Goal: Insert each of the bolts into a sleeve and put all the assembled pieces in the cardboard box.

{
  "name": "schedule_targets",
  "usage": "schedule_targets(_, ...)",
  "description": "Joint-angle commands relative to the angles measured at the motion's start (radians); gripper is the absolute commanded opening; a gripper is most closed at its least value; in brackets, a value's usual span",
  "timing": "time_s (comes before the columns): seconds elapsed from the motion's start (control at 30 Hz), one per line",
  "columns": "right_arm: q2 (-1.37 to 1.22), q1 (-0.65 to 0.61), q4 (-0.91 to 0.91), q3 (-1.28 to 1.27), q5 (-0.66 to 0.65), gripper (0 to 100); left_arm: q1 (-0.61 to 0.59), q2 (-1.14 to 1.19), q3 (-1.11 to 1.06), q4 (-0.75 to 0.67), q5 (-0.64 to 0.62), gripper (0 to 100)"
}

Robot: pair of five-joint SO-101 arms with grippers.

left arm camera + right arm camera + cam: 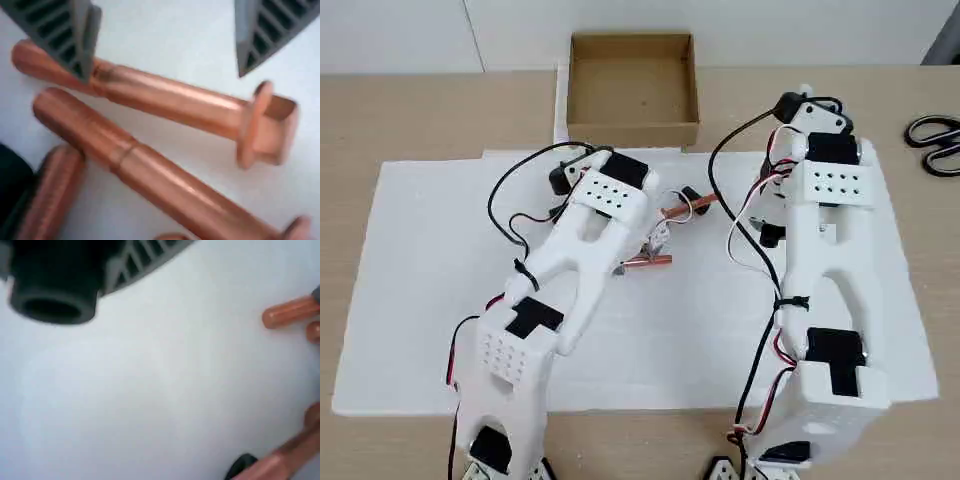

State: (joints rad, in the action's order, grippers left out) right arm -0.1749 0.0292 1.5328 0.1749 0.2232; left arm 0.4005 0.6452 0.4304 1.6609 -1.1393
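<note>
From my station I see a pale wooden table [410, 110] running the full width of the high view, most of it covered by a white sheet [420, 300]. Behind the table stands a white wall [770, 30] with one thin vertical seam. Black-handled scissors [935, 143] lie on bare wood at the right edge. The light is even, the shadows soft

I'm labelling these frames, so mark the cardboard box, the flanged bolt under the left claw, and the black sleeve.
cardboard box [634, 133], high view, outer face of its front wall.
flanged bolt [170, 97], left wrist view, middle of its shaft.
black sleeve [52, 280], right wrist view, side wall above its opening.
</note>
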Motion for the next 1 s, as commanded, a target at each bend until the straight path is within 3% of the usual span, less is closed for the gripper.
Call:
schedule_targets(0.0, 0.053, -0.001, -0.001, 0.014, -0.008, 0.4, -0.008, 0.002, 0.010, -0.021, -0.009, 18)
schedule_targets(0.47, 0.053, -0.001, -0.001, 0.014, -0.008, 0.4, -0.043, 0.038, 0.002, -0.055, -0.044, 18)
schedule_targets(0.97, 0.050, 0.002, -0.002, 0.014, -0.008, 0.4, -0.005, 0.080, 0.004, 0.044, -0.015, 18)
